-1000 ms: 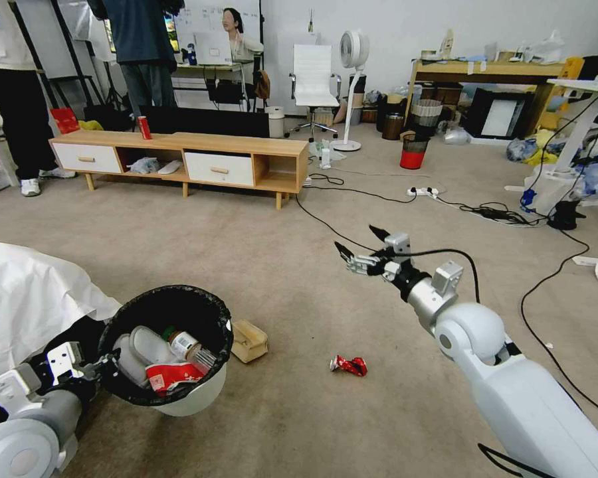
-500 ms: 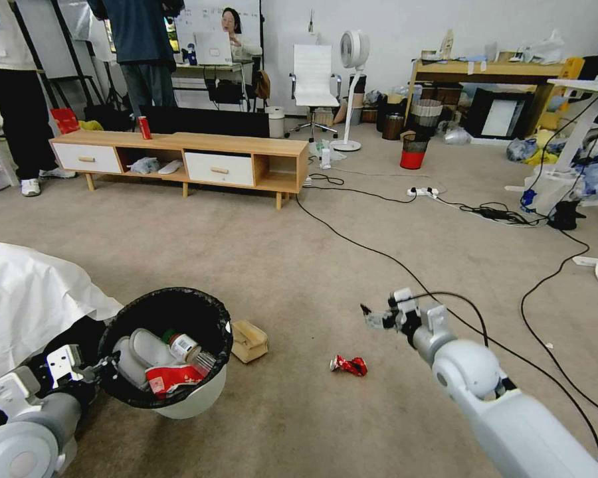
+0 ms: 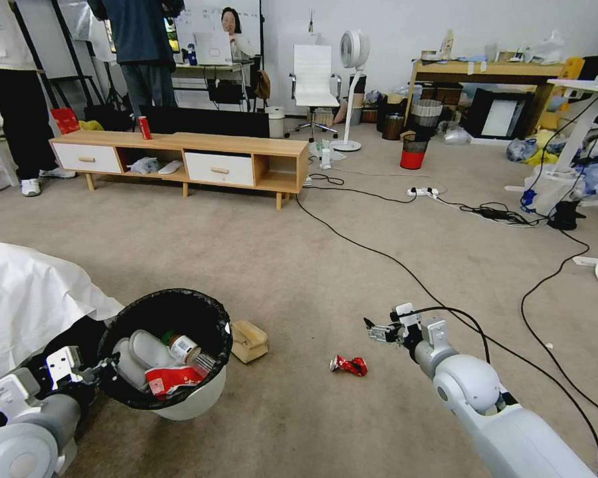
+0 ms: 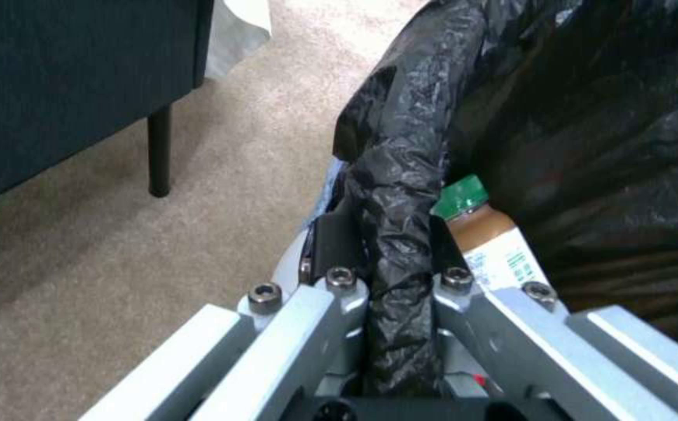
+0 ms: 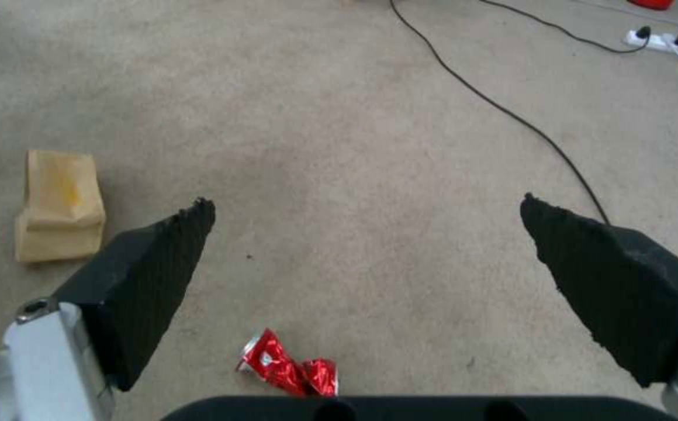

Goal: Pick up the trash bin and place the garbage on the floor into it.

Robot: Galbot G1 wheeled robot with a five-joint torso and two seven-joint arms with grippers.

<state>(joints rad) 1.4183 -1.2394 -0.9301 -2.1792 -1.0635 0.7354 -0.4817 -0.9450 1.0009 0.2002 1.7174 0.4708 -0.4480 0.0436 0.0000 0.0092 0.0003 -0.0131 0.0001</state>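
The trash bin [image 3: 194,398], pale white with a black bag over its rim, hangs tilted at the lower left and holds bottles and a red-and-white cup. My left gripper [image 3: 103,367] is shut on its near rim; the left wrist view shows both fingers [image 4: 331,240] pinching the bag-covered rim [image 4: 398,193]. On the floor [image 3: 299,411] lie a crushed red can [image 3: 349,364] and a brown paper bag [image 3: 248,340]. My right gripper [image 3: 377,330] hovers open just right of the can and a little beyond it. In the right wrist view the can [image 5: 289,368] lies under the spread gripper [image 5: 366,203], and the paper bag [image 5: 58,204] lies off to one side.
Black cables [image 3: 379,252] cross the carpet near my right arm. A white cloth-covered object [image 3: 26,299] stands at the left beside the bin. A low wooden cabinet [image 3: 179,156] with a red can [image 3: 143,127] stands farther back, a red-bottomed mesh bin [image 3: 413,151] beyond.
My right arm has come down and drawn back toward me, bringing the open gripper lower but still well above the carpet near the crushed red can. The left gripper and the bin have stayed put.
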